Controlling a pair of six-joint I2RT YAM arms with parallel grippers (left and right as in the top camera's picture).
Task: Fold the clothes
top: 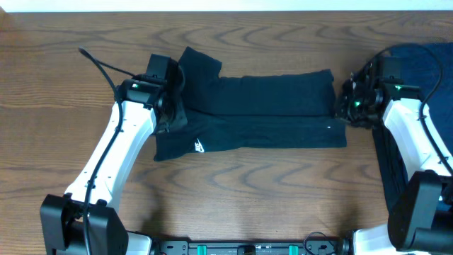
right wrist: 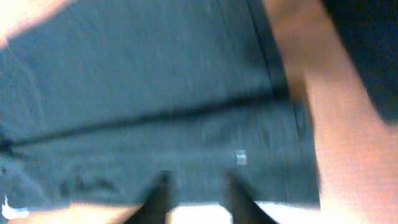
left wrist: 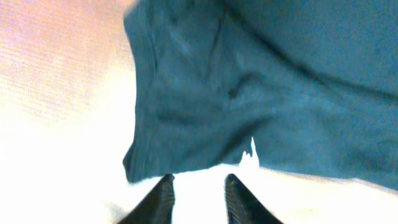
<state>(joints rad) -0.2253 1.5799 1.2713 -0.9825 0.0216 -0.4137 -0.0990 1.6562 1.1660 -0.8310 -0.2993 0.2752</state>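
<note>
Shirt (top: 269,117): black, soft, creased, folded into a long band.
Desk (top: 248,195): brown wood grain.
Left fingers (left wrist: 158,200): apart, empty, over shirt.
Right fingers (right wrist: 239,202): apart, over shirt.
</note>
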